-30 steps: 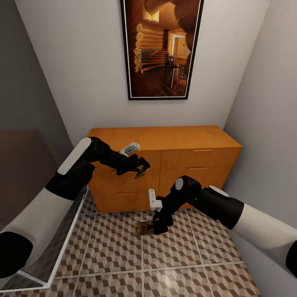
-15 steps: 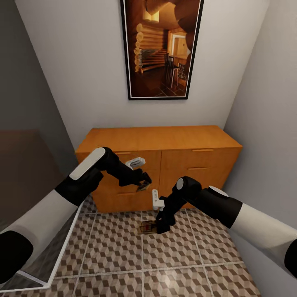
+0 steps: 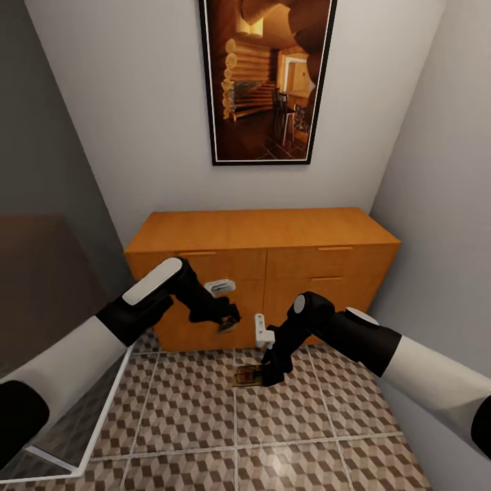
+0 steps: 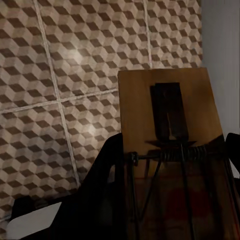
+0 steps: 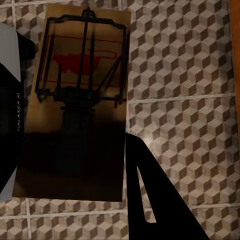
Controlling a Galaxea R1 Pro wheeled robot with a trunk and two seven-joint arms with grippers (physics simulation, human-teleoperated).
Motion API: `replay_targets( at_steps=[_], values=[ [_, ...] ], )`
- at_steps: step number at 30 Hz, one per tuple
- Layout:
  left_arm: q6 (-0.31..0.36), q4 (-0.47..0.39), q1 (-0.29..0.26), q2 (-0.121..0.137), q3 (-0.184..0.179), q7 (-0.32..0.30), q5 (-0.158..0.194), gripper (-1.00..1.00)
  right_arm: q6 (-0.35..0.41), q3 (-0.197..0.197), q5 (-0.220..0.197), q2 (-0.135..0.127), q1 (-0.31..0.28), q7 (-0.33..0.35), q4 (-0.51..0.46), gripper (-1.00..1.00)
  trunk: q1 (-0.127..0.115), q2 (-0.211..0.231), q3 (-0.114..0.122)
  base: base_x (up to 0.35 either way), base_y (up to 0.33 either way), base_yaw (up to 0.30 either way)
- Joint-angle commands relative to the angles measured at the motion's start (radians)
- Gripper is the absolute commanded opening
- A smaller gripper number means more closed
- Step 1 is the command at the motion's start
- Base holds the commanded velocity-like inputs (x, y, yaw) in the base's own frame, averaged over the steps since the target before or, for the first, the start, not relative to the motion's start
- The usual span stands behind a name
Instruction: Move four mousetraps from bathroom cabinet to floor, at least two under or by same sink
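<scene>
The left gripper holds a mousetrap in its jaws before the cabinet. The right gripper grips a second trap low over the floor.

Framed picture hangs at top centre of frame on pale back wall; black frame, portrait format, warm-toned log-cabin interior with chairs and tiled floor. Grey side wall fills right edge, meeting back wall in corner at upper right. Darker grey wall at left edge. Dark brown surface at mid left. Glass panel with white edge slants across lower left corner.
</scene>
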Motion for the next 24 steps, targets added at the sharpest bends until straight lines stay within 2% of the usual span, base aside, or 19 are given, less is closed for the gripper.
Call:
replay_targets(
  at_steps=[1, 7, 15, 17, 19, 21, 22, 24],
  values=[
    [0.000, 0.009, -0.001, 0.000, -0.011, 0.009, 0.010, -1.00, 0.011, 0.001, 0.003, -0.001, -0.001, 0.004, 0.000, -1.00, 0.000, -0.001, -0.001, 0.000, 0.000, 0.000],
    [-0.001, 0.032, 0.007, -0.002, -0.051, 0.008, 0.010, -1.00, 0.011, 0.001, 0.002, -0.001, -0.001, 0.004, 0.036, -1.00, 0.000, -0.001, -0.001, 0.000, 0.000, 0.000],
    [-0.003, 0.104, 0.073, -0.017, -0.105, 0.007, 0.002, -1.00, 0.010, 0.001, -0.003, 0.002, -0.001, -0.001, 0.128, -1.00, 0.000, -0.001, -0.001, 0.000, 0.000, 0.000],
    [-0.005, 0.136, 0.089, -0.022, -0.123, -0.010, -0.036, -1.00, 0.010, 0.001, -0.005, 0.003, -0.001, -0.002, 0.147, -1.00, 0.000, -0.001, -0.001, 0.000, 0.000, 0.000],
    [-0.013, 0.177, 0.104, -0.028, -0.151, -0.076, -0.094, -1.00, 0.010, 0.001, -0.004, 0.003, 0.008, -0.003, 0.155, -1.00, 0.000, -0.001, -0.001, 0.000, 0.000, 0.000],
    [-0.037, 0.238, 0.118, -0.032, -0.206, -0.202, -0.177, -1.00, 0.011, 0.001, -0.003, 0.004, 0.033, -0.006, 0.158, -1.00, 0.000, -0.001, -0.001, 0.000, 0.000, 0.000],
    [-0.047, 0.253, 0.121, -0.033, -0.223, -0.241, -0.200, -1.00, 0.011, 0.000, -0.003, 0.004, 0.039, -0.007, 0.158, -1.00, 0.000, -0.001, -0.001, 0.000, 0.000, 0.000],
    [-0.104, 0.304, 0.129, -0.035, -0.290, -0.403, -0.298, -1.00, 0.011, 0.000, -0.003, 0.005, 0.057, -0.016, 0.159, -1.00, 0.000, -0.001, -0.001, 0.000, 0.000, 0.000]
  ],
)
